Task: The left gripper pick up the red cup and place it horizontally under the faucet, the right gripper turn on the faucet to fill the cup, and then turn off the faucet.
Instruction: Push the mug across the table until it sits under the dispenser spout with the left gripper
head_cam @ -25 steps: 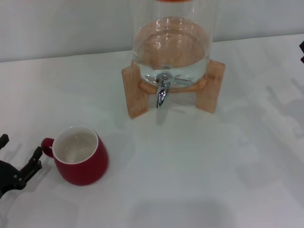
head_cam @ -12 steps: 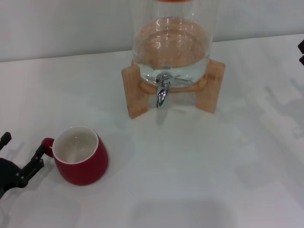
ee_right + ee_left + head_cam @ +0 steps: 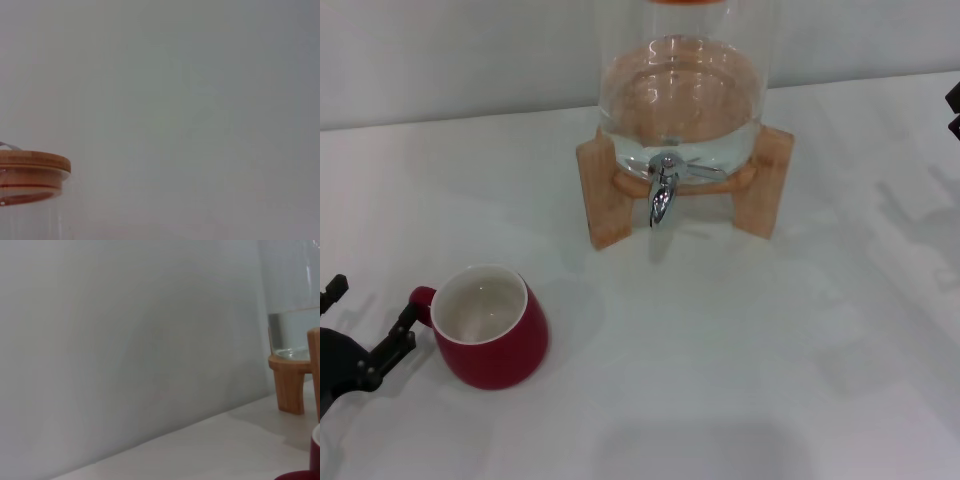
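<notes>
You've got the left gripper point(image 3: 365, 318) low on the white table point(image 3: 720, 350), black claw spread open, one finger just beside the red cup point(image 3: 490, 327) handle. That cup's a squat glossy ceramic mug, white inside, looks empty, upright. Well off from the claw, the chrome faucet point(image 3: 662, 192) pokes out of the clear glass dispenser point(image 3: 682, 90), water inside, on a wooden stand point(image 3: 605, 195). The right gripper point(image 3: 954, 108) barely shows at the edge; it's open.

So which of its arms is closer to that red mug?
The left. The left gripper is right beside the red cup, by its handle; the right gripper is far across the table at the picture's edge.
</notes>
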`<move>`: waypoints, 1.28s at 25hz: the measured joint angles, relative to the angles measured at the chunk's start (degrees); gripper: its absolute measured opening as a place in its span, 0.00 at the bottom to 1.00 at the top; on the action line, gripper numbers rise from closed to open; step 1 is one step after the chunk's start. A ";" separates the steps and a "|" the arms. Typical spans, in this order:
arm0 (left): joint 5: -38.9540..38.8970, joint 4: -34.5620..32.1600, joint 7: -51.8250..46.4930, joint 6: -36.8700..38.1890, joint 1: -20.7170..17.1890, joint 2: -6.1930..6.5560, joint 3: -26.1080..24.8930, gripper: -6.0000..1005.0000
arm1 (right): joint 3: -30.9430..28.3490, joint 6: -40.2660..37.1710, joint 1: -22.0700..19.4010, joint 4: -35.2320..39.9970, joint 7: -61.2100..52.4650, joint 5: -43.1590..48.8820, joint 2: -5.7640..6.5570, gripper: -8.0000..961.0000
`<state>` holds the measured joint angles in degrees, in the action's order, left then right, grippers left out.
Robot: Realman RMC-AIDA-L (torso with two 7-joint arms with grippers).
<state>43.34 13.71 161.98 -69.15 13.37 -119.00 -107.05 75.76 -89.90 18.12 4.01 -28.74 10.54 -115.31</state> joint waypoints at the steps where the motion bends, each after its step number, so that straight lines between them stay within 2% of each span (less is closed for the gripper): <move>1: 0.10 0.00 0.00 0.02 0.00 0.00 0.00 0.86 | 0.00 0.00 0.02 -0.01 0.00 0.00 0.00 0.89; 32: 1.13 -0.01 0.00 1.46 1.14 0.00 0.00 0.86 | 0.00 0.00 0.19 -0.06 0.00 0.00 0.00 0.89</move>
<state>44.47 13.71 161.98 -67.69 14.50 -119.00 -107.05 75.76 -89.90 18.32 3.95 -28.74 10.54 -115.31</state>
